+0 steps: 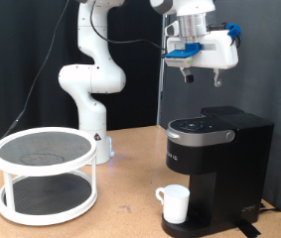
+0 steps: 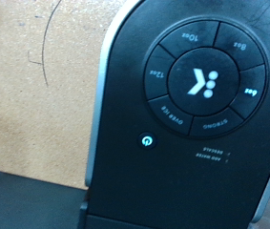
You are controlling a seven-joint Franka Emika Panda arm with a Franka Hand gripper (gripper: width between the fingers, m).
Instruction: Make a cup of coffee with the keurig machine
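up high, at about 1 o'clock in the exterior view, hangs the gripper (image 1: 189,72), directly above the keurig machine (image 1: 215,169) and well clear of its closed lid. fingers are open; nothing seen between them. below, at 5 o'clock, sits the cup (image 1: 174,204) on the machine's drip base, under the spout. over at 8 o'clock stands a white two-tier round rack (image 1: 45,175) on the wooden table (image 1: 130,213). seen from the wrist view: keurig machine (image 2: 197,114) lid, round button dial (image 2: 203,83), lit power button (image 2: 148,139).
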